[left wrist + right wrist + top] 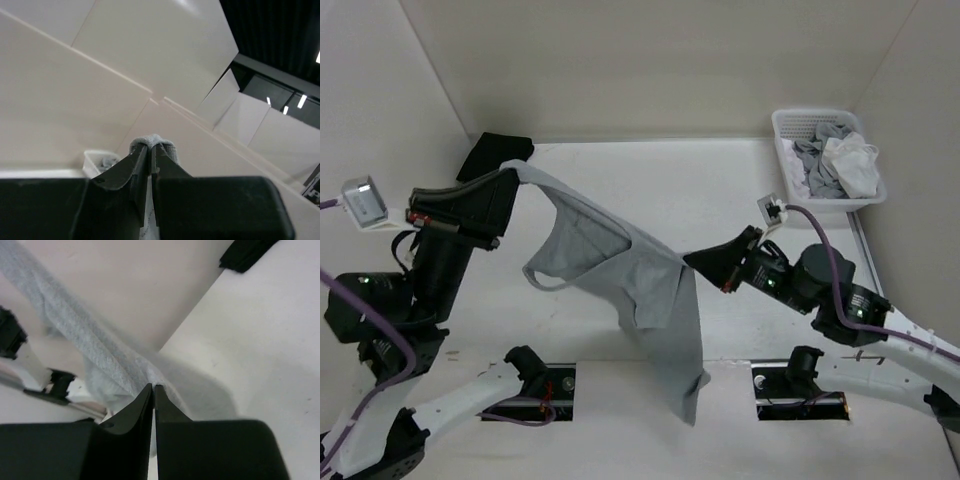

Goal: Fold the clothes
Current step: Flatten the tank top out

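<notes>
Left gripper (512, 172): jaws pressed together on a bunched corner of the grey shirt (658, 300), held high above the tabletop (720, 190), near the black cloth (492, 150). Right gripper (688, 262): jaws clamped on the shirt's edge, over mid-tabletop. The shirt hangs stretched between both grippers, with its lower part drooping toward the near edge. A basket (810, 113) of garments sits far right.
</notes>
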### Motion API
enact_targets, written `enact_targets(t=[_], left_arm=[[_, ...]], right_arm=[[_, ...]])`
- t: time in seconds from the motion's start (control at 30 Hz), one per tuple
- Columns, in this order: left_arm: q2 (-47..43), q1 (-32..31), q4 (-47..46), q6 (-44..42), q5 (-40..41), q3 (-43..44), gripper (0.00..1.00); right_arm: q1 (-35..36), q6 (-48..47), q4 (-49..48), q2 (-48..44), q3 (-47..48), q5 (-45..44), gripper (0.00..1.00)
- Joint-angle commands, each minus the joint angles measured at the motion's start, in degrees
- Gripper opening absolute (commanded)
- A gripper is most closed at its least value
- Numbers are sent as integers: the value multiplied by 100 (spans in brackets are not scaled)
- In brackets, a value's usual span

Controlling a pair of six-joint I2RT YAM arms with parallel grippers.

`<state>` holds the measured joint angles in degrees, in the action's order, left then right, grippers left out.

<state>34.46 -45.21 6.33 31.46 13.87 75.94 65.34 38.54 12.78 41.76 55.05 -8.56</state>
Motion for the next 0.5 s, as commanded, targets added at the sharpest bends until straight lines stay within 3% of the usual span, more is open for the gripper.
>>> enact_targets(t=[0.0,0.1,0.23,0.27,0.33,0.37,0.4,0.47], left_arm=[[1087,96,-1000,-219,107,184,2],[2253,507,-1563,-377,266,402,3],[3994,1359,-1634,-159,-356,1096,4],[4903,1797,-1661,68,-802,1542,4],[6172,2256,-1539,307,-1183,2359,8],[6526,2345,-1416,360,-1246,2634,11],[6852,2416,-1267,395,-1298,2923,15],[7634,2548,-766,308,-1335,3610,31]], right_arm=[[-1331,-146,-210,717,-353,1062,7],[-3051,318,-1562,2031,-688,2345,7],[-3909,575,-2392,3912,-173,2858,12],[-4111,671,-2420,4772,335,2877,13],[-4288,733,-2350,5393,795,2581,24],[-4289,751,-2315,5439,823,2500,27],[-4297,734,-2193,5448,867,2230,36],[-4201,341,-2034,5186,719,1668,47]])
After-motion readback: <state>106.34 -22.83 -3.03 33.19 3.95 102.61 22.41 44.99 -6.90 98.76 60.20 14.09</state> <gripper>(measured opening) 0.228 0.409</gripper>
